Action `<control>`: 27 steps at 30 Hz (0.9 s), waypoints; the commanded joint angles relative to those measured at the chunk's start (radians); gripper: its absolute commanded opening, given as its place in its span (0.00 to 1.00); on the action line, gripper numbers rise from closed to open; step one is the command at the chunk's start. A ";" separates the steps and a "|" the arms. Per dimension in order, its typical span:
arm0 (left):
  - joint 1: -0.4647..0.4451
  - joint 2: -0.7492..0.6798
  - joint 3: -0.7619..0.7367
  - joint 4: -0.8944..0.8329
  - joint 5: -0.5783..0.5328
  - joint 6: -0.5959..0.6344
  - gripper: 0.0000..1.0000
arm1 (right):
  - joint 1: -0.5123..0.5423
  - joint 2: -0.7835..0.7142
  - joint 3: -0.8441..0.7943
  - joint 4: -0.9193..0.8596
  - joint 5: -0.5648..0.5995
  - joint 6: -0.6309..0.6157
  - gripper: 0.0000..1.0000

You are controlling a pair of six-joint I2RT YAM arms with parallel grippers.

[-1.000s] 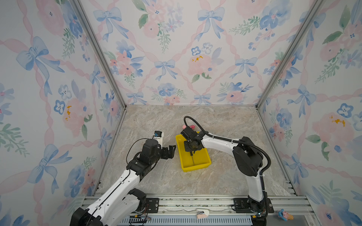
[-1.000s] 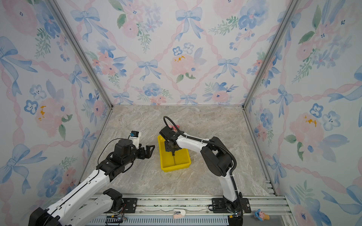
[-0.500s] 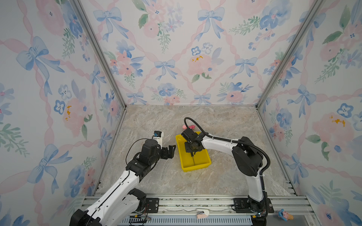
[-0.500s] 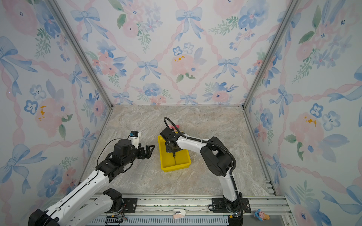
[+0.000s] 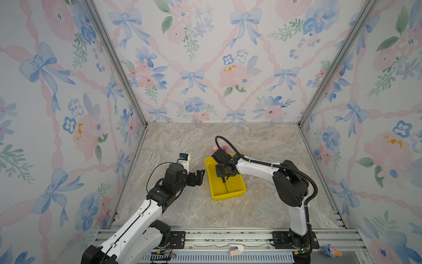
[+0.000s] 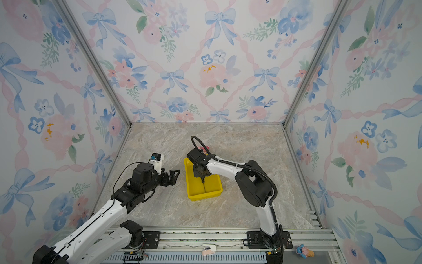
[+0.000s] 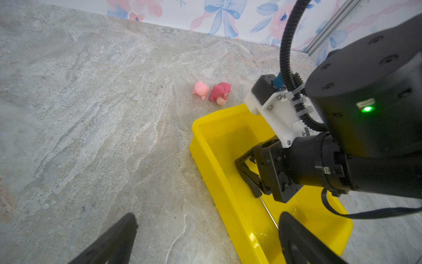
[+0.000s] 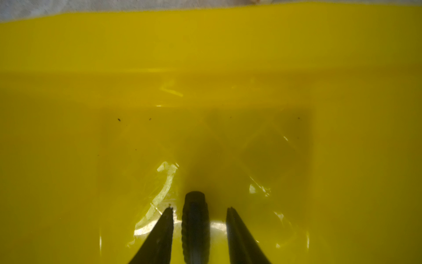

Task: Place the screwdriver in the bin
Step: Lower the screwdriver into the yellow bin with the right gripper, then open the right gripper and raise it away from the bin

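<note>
Yellow rectangular plastic bin (image 5: 228,196) with low walls sits mid-way across the grey-beige marbled table (image 7: 91,114). The slim screwdriver with a black ribbed handle and thin silver shaft (image 8: 196,219) lies flat on the bin floor, and in both top views its shaft points at the bin's near end. The right claw (image 8: 200,208) is down inside the bin, astride the handle. Its jaws are apart with yellow showing on both sides (so no grip). My guess is it sits that low so the tool is laid down rather than dropped.

The left claw (image 7: 207,220) hovers just beside the bin's long wall, jaws wide apart and empty, probably parked clear. Two small pink toy figures (image 7: 211,91) lie on the table just past the bin's far end and look unrelated to the task.

The task looks as good as done. The right claw should lift straight up, or it risks snagging the handle.
</note>
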 commanded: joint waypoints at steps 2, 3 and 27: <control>0.008 -0.010 -0.007 -0.019 -0.014 0.010 0.97 | 0.007 -0.101 -0.015 -0.018 0.038 -0.026 0.44; 0.008 -0.009 -0.005 -0.019 -0.014 0.011 0.97 | 0.009 -0.118 -0.019 -0.019 0.042 -0.033 0.44; 0.029 0.031 0.051 -0.049 -0.062 0.073 0.97 | -0.037 -0.695 -0.254 -0.176 0.272 -0.102 0.58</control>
